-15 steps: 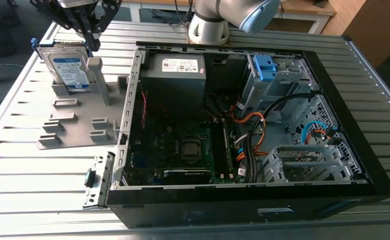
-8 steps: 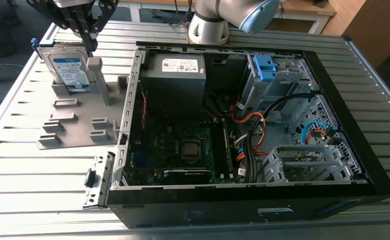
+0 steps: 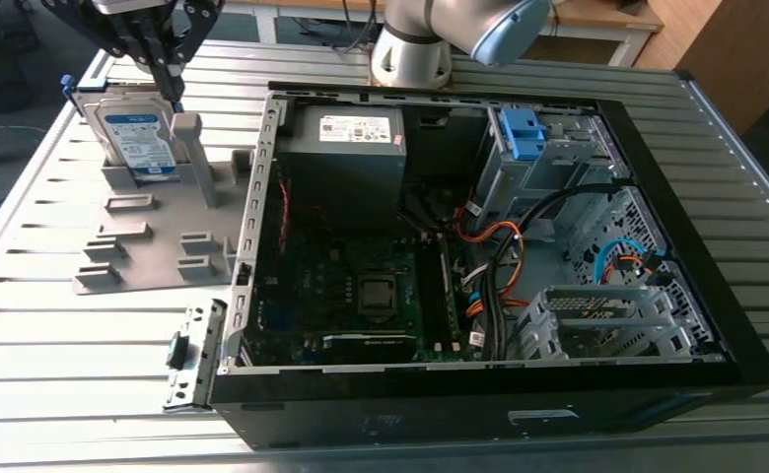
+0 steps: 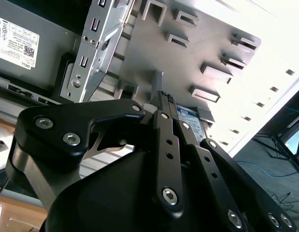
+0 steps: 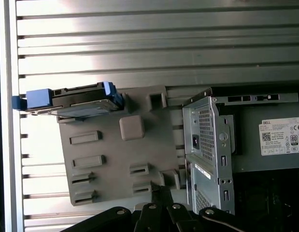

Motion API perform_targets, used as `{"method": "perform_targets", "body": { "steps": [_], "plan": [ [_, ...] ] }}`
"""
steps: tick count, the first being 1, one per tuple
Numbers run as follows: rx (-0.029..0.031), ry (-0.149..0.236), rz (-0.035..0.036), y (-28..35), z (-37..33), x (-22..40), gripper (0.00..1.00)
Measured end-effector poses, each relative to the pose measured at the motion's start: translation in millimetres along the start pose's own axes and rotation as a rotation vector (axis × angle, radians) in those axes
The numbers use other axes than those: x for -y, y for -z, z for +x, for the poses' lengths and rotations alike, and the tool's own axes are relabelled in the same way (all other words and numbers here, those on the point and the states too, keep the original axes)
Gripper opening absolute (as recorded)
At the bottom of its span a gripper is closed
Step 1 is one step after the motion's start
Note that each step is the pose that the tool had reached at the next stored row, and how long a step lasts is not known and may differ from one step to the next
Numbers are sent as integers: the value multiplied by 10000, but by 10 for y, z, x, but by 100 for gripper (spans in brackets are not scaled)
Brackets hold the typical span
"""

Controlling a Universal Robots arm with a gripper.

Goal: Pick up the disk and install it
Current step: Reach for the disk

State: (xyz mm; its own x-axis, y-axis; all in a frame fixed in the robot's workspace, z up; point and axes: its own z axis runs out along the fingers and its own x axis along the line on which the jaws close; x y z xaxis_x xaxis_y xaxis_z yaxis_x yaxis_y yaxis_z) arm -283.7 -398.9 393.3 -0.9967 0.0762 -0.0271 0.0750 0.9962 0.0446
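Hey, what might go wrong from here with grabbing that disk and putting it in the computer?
The disk stands on edge in a grey holder; an off-centre grip by the hand just above could tip it or drag the holder. Loose cables inside the case could snag it later.

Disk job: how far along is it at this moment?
Nothing looks done: the disk stands upright in the grey holder beside the open computer case. In hand: the gripper hovers by its top edge. Left: pick-up and install.
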Motion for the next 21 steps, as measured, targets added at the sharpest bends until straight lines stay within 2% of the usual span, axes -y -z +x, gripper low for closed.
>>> {"method": "perform_targets", "body": {
  "steps": [21],
  "plan": [
    [-1, 0, 1, 5, 145, 11, 11]
  ]
}}
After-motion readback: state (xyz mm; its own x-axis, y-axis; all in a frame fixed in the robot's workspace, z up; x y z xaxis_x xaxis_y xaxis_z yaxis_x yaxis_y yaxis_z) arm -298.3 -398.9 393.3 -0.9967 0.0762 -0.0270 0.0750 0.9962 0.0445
